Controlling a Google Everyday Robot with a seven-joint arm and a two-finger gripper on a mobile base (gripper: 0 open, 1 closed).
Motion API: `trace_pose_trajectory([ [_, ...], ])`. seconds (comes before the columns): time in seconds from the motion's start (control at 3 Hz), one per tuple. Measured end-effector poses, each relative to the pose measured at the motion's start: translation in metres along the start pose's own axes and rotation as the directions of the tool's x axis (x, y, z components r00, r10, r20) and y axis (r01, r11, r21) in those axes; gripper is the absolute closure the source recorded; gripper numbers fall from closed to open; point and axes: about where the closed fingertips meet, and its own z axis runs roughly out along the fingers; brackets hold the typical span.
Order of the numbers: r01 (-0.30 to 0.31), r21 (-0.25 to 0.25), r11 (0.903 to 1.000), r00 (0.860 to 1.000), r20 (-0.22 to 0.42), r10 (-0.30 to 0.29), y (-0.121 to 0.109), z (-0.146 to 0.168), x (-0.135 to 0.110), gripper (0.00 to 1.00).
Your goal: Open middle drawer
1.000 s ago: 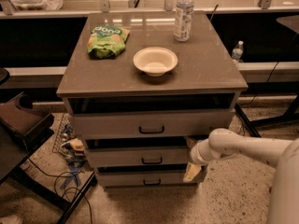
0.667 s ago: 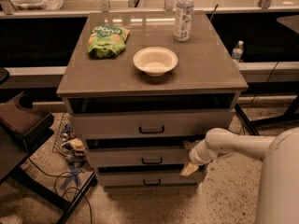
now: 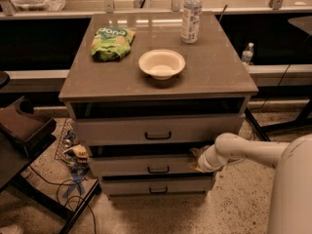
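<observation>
**Inspector:** How is the arm standing?

**Assessor:** The white arm (image 3: pixel 243 152) is reaching in from the lower right, its forearm running leftward. The gripper (image 3: pixel 196 159) is sitting at the right end of the middle drawer (image 3: pixel 124 166), near its upper edge. Whether it is spread or pressed together, I cannot tell.

**Inspector:** And the drawer's lie?

**Assessor:** It is sitting between two others in the cabinet (image 3: pixel 97 77). Its front is facing the camera, its long axis is running left to right, and a dark gap is showing above it.

**Inspector:** Count?

**Assessor:** Three drawers, each carrying one black handle. On top are resting one bowl (image 3: pixel 162 64), one green bag (image 3: pixel 112 43) and one bottle (image 3: pixel 191 13).
</observation>
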Motion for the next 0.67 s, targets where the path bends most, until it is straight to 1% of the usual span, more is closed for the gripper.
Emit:
trace_pose_trajectory([
  [0.33,0.000,0.000,1.0000,1.000,0.000,0.000,-0.0004,-0.0018,-0.0009,1.00],
  [0.67,0.000,0.000,1.0000,1.000,0.000,0.000,-0.0004,-0.0018,-0.0009,1.00],
])
